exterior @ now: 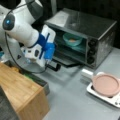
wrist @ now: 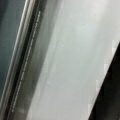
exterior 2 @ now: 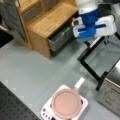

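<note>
- Here my end effector (exterior: 47, 61) sits at the handle (exterior: 53, 66) of the toaster oven's (exterior: 100, 32) lowered door; grip state indiscernible.
- Judgement: I should follow the hinge arc, sparing the bowl (exterior: 72, 39) inside.

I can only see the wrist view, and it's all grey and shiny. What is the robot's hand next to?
Observer: The gripper is right at the handle of an open oven door.
Operator: Is anything inside the oven?
Observer: Yes, a teal bowl sits on the rack, with something orange in it.
Operator: What else is on the table?
Observer: A pink pan stands on a white hot plate, toward a front view's bottom.
Operator: Anything beside the robot?
Observer: A wooden cabinet, with a dark drawer pulled out.
</note>
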Robot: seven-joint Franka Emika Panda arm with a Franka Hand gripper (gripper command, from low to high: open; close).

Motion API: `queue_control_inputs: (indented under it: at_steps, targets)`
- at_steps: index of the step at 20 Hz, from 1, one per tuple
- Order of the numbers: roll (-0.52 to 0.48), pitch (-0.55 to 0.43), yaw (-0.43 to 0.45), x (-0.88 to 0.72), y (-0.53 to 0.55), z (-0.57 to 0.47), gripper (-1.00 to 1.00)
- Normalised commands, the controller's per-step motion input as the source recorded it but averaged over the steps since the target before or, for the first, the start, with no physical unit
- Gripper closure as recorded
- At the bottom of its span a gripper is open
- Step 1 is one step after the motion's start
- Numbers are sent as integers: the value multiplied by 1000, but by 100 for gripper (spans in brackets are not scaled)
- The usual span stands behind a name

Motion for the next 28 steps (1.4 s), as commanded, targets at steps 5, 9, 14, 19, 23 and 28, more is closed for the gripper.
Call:
queue_control_inputs:
  at_steps: [5, 9, 14, 19, 23, 28]
  targets:
    - [26, 40, 217, 235, -200, 125, -100]
    - [24, 79, 220, 199, -229, 156, -100]
    - [7, 112, 219, 169, -256, 163, -100]
    - [14, 129, 212, 154, -168, 150, -100]
    - [11, 121, 197, 154, -36, 111, -100]
    - [9, 115, 176, 178, 6, 103, -100]
